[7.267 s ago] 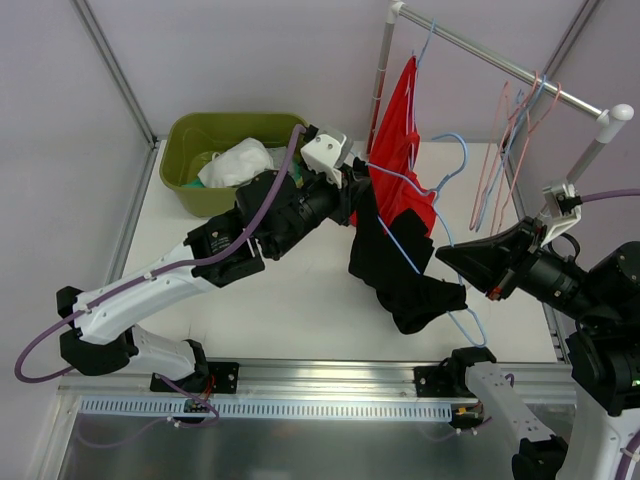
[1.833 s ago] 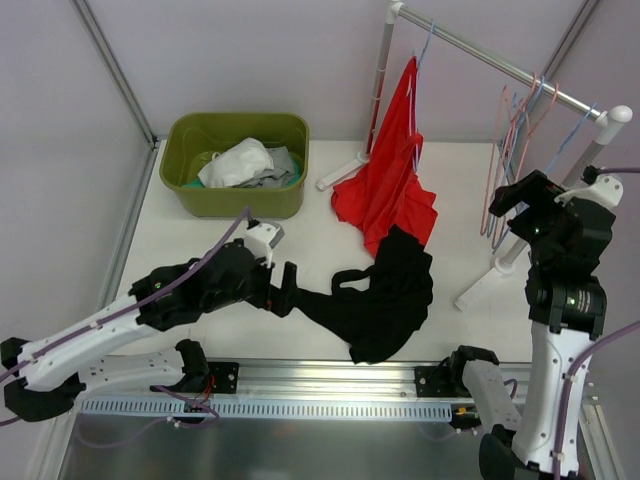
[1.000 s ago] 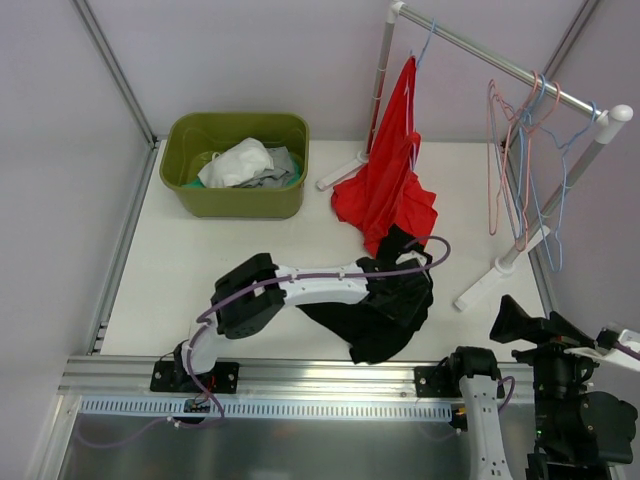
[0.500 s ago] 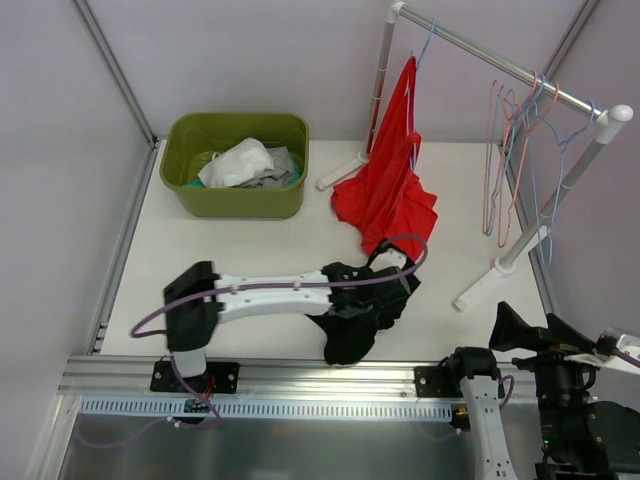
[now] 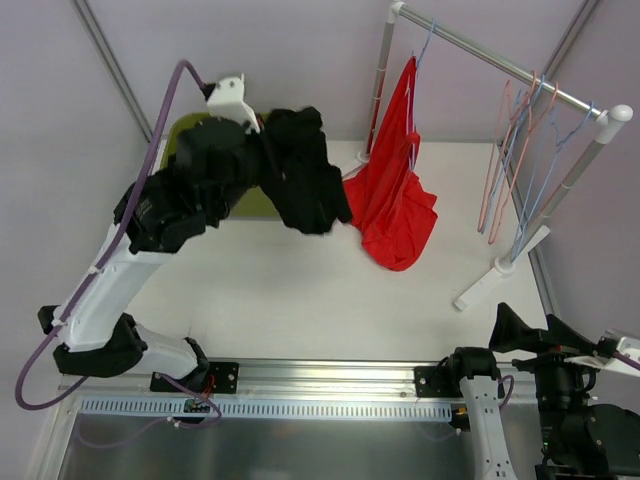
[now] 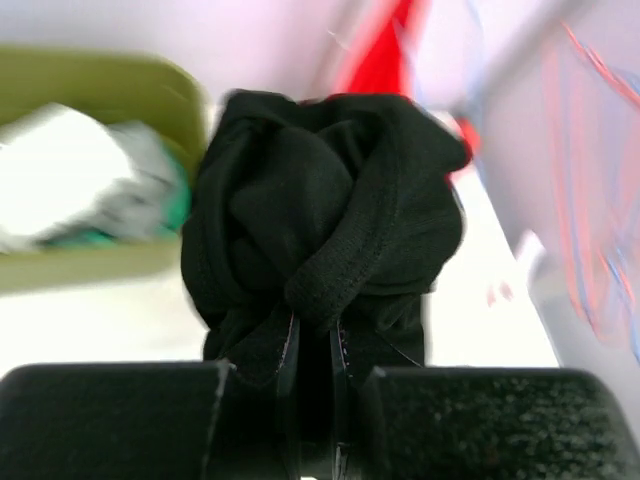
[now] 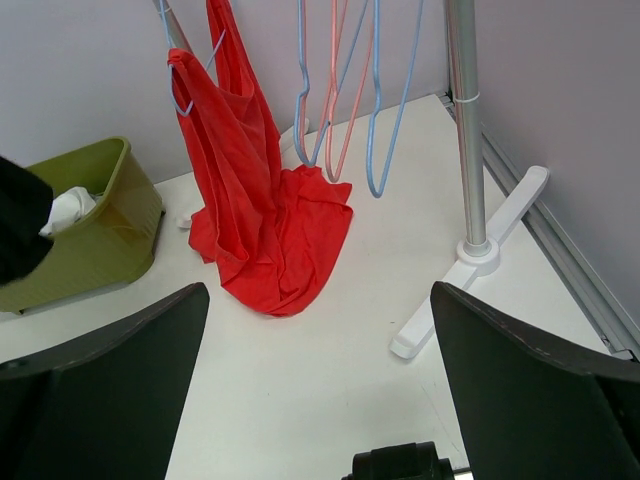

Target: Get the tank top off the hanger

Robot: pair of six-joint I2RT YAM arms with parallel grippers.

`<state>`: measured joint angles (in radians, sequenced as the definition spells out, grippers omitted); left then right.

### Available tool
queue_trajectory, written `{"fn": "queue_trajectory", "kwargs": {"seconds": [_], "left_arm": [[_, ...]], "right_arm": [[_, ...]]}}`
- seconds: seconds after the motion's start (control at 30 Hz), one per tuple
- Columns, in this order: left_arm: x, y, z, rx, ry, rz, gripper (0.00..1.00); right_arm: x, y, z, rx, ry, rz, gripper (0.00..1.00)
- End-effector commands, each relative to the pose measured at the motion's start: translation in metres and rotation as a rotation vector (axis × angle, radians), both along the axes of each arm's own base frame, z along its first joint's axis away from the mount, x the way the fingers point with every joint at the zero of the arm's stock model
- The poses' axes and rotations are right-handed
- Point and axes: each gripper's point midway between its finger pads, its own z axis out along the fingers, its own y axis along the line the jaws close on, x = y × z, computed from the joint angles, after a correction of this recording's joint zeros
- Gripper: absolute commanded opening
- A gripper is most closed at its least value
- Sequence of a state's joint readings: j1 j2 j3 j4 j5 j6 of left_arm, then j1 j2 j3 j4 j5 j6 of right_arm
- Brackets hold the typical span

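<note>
The black tank top (image 5: 305, 170) hangs bunched in the air in front of the green bin, free of any hanger. My left gripper (image 6: 312, 350) is shut on a fold of its fabric (image 6: 320, 210); in the top view the cloth hides the fingers. A corner of the black cloth shows at the left edge of the right wrist view (image 7: 20, 225). Several bare pink and blue hangers (image 5: 510, 160) dangle from the rack's rail (image 5: 480, 50). My right gripper (image 7: 318, 295) stands open and holds nothing, raised at the table's near right corner (image 5: 520, 335).
A red garment (image 5: 395, 205) hangs from a blue hanger at the rail's left end, its hem pooled on the table (image 7: 260, 220). The green bin (image 7: 95, 235) holds white and grey clothes. The rack's white foot (image 5: 500, 272) lies at the right.
My left arm has swung up and back to the left, lifting the black tank top off the table to in front of the bin. The right arm has moved down and aside, and its gripper has opened.
</note>
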<state>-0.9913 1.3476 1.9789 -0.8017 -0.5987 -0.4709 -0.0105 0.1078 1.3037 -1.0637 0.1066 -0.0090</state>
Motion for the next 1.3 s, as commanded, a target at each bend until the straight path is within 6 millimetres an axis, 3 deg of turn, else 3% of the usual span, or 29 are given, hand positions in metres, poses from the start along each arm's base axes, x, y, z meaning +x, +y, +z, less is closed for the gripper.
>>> {"fn": "queue_trajectory", "kwargs": {"seconds": [0.0, 0.03, 0.07, 0.1, 0.17, 0.23, 0.3, 0.33, 0.43, 0.47, 0.5, 0.53, 0.57, 0.67, 0.7, 0.77, 0.8, 0.83, 0.9, 0.93, 0.97, 1.0, 1.03, 1.07, 1.1, 1.13, 1.2, 1.23, 1.27], "left_arm": [[0.052, 0.038, 0.010, 0.096, -0.013, 0.116, 0.00], [0.068, 0.038, 0.006, 0.097, 0.005, 0.121, 0.00], [0.078, 0.049, 0.020, 0.058, -0.015, 0.144, 0.00], [0.098, 0.074, 0.022, 0.041, -0.011, 0.217, 0.00], [0.121, 0.085, 0.026, 0.002, -0.005, 0.240, 0.00], [0.154, 0.111, 0.015, 0.001, 0.021, 0.311, 0.00], [0.171, 0.126, 0.018, 0.010, 0.003, 0.346, 0.00], [0.191, 0.142, 0.004, 0.027, 0.030, 0.391, 0.00], [0.220, 0.163, -0.032, 0.033, 0.110, 0.441, 0.00], [0.229, 0.181, -0.049, 0.035, 0.153, 0.481, 0.06], [0.234, 0.188, -0.060, 0.032, 0.178, 0.493, 0.59], [0.240, 0.194, -0.073, 0.033, 0.209, 0.502, 0.94], [0.242, 0.204, -0.082, 0.026, 0.235, 0.506, 0.99], [0.223, 0.203, -0.067, -0.003, 0.218, 0.480, 0.99], [0.208, 0.198, -0.044, -0.027, 0.171, 0.446, 0.99], [0.189, 0.196, -0.015, -0.047, 0.109, 0.423, 0.99], [0.178, 0.196, -0.003, -0.058, 0.082, 0.415, 0.99], [0.152, 0.190, 0.024, -0.089, 0.024, 0.372, 0.99], [0.126, 0.181, 0.032, -0.123, 0.013, 0.311, 0.99], [0.094, 0.174, 0.049, -0.154, -0.029, 0.259, 0.99], [0.085, 0.159, 0.029, -0.166, 0.035, 0.178, 0.99], [0.072, 0.152, 0.020, -0.173, 0.058, 0.139, 0.99], [0.043, 0.143, 0.024, -0.188, 0.040, 0.084, 0.99], [0.039, 0.133, -0.012, -0.172, 0.130, 0.045, 0.99], [0.016, 0.131, -0.017, -0.169, 0.119, 0.026, 0.99], [0.009, 0.122, -0.057, -0.148, 0.210, 0.001, 0.99], [-0.006, 0.125, -0.086, -0.123, 0.252, 0.023, 0.99], [-0.019, 0.126, -0.111, -0.104, 0.280, 0.020, 0.99], [-0.027, 0.124, -0.120, -0.087, 0.288, 0.003, 0.99]], "right_arm": [[-0.004, 0.002, 0.007, -0.001, -0.030, 0.017, 0.99], [-0.004, 0.002, 0.007, -0.002, -0.029, 0.019, 1.00], [-0.005, 0.002, 0.007, -0.004, -0.032, 0.019, 0.99], [-0.004, 0.002, 0.007, -0.004, -0.033, 0.017, 0.99], [-0.004, 0.005, 0.008, -0.009, -0.033, 0.051, 0.99], [-0.003, 0.006, 0.007, -0.020, -0.029, 0.058, 0.99], [0.000, 0.007, 0.003, -0.026, -0.015, 0.066, 0.99], [0.001, 0.008, 0.002, -0.031, -0.010, 0.070, 1.00], [0.004, 0.010, -0.002, -0.032, 0.001, 0.083, 0.99], [0.005, 0.013, -0.002, -0.030, 0.004, 0.102, 0.99], [0.005, 0.015, -0.001, -0.029, -0.004, 0.113, 0.99], [0.008, 0.017, -0.002, -0.027, 0.003, 0.124, 1.00], [0.008, 0.027, -0.001, -0.028, 0.002, 0.180, 0.99], [0.014, 0.042, 0.005, -0.024, 0.018, 0.268, 0.99], [0.017, 0.049, 0.012, -0.010, 0.000, 0.301, 0.99], [0.023, 0.073, 0.024, 0.017, 0.000, 0.438, 0.99], [0.025, 0.085, 0.039, 0.067, -0.032, 0.497, 1.00], [0.027, 0.095, 0.048, 0.093, -0.037, 0.556, 1.00], [0.038, 0.122, 0.078, 0.122, -0.074, 0.735, 0.99], [0.042, 0.129, 0.087, 0.170, -0.072, 0.777, 0.99], [0.049, 0.133, 0.094, 0.180, -0.074, 0.803, 1.00], [0.069, 0.132, 0.104, 0.195, -0.057, 0.795, 0.99], [0.080, 0.131, 0.109, 0.195, -0.046, 0.784, 1.00], [0.091, 0.130, 0.113, 0.192, -0.034, 0.770, 0.99], [0.112, 0.129, 0.122, 0.198, -0.009, 0.759, 0.99], [0.126, 0.125, 0.125, 0.195, -0.004, 0.727, 0.99], [0.149, 0.123, 0.133, 0.192, 0.008, 0.710, 0.96], [0.173, 0.122, 0.135, 0.194, 0.037, 0.699, 0.93], [0.187, 0.121, 0.134, 0.185, 0.051, 0.682, 0.86]]}}
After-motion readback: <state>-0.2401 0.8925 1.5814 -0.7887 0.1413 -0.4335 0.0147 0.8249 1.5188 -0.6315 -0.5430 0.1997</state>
